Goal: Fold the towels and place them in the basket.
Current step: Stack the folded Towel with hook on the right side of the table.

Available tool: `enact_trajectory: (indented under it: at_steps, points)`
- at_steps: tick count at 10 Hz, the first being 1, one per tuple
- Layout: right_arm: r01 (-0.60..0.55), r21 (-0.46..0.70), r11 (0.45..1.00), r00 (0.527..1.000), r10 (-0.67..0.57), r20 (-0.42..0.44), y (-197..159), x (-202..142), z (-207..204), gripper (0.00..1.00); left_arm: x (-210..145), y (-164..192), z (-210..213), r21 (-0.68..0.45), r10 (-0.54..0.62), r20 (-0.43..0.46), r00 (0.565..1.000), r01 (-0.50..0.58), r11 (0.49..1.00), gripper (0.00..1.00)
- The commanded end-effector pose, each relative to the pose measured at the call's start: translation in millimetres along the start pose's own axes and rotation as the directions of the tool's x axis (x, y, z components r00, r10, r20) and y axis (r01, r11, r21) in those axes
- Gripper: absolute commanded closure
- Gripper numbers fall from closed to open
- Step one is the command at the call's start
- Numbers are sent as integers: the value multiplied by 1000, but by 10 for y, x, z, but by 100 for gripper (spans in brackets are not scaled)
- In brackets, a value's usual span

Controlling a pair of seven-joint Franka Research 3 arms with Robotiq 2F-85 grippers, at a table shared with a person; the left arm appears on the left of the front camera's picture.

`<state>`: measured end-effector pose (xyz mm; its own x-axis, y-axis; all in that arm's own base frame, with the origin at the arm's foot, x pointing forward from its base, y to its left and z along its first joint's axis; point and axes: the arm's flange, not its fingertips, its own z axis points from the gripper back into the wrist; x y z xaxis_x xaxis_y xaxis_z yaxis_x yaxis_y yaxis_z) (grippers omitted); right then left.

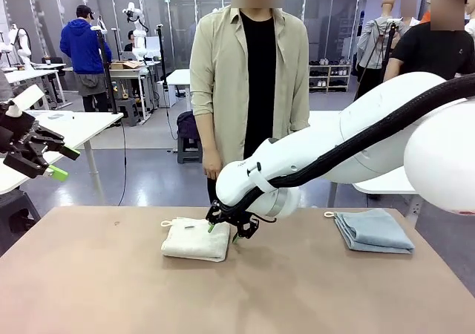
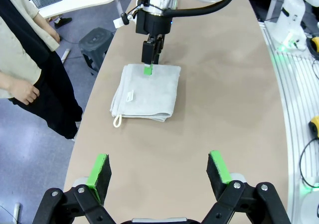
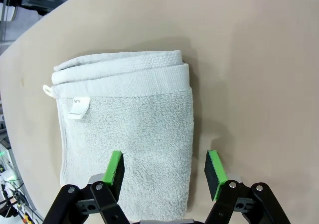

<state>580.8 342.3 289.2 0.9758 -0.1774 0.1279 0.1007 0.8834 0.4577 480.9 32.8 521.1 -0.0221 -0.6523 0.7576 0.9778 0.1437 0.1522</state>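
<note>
**Right fingers spread over the folded cream towel's edge**

The cream-white towel (image 1: 196, 239) lies folded on the bench (image 1: 104, 282), near the far edge and a little left of the middle. Its white label faces up, and its corner loop (image 1: 166, 223) sticks out at the towel's far left corner.

The right arm reaches across from the right side of the bench. Its right gripper (image 1: 226, 232) points down at the towel's right edge. In the right wrist view the fingers (image 3: 115, 167) stand wide apart and hold nothing: one green pad is over the terry surface, the other is over bare bench just beside the towel's edge. Whether the pads touch the cloth cannot be told.

The blue-grey towel (image 1: 373, 231) lies folded near the far right corner of the bench, well apart from the cream one, with a small loop (image 1: 329, 214) at its far left corner.

The left gripper (image 1: 53, 162) hangs above the bench's left edge, away from both towels. The left wrist view shows its fingers (image 2: 101, 173) spread wide and empty.

A person (image 1: 249, 82) in a beige shirt stands at the far side of the bench, behind the cream towel, arms down.
</note>
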Motion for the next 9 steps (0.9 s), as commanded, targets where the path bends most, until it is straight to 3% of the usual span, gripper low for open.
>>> enact_trajectory:
  at_steps: [1,4,5,6,7,8,9]
  points:
    - [10,-19,1000,1000,-9,20,60,52,-69,18,10,-13,12,-3,-7,4,1000,7,1000,2]
    - [-2,-15,1000,1000,2,15,56,51,-76,21,10,-13,12,-3,-7,4,1000,7,1000,2]
    - [4,-14,1000,1000,-4,13,52,48,-73,37,10,-13,12,-3,-7,4,1000,7,1000,2]
    - [6,-10,1000,1000,-5,12,49,43,-68,40,10,-13,12,-3,-7,4,1000,7,1000,2]
    - [6,-6,1000,1000,-6,12,48,36,-62,56,10,-13,12,-3,-7,4,1000,7,1000,2]
    - [7,-6,1000,1000,-7,9,52,35,-49,60,10,-13,12,-3,-7,4,1000,7,1000,2]
    - [6,-8,1000,1000,-6,5,57,33,-40,76,10,-13,12,-3,-7,4,1000,7,1000,2]
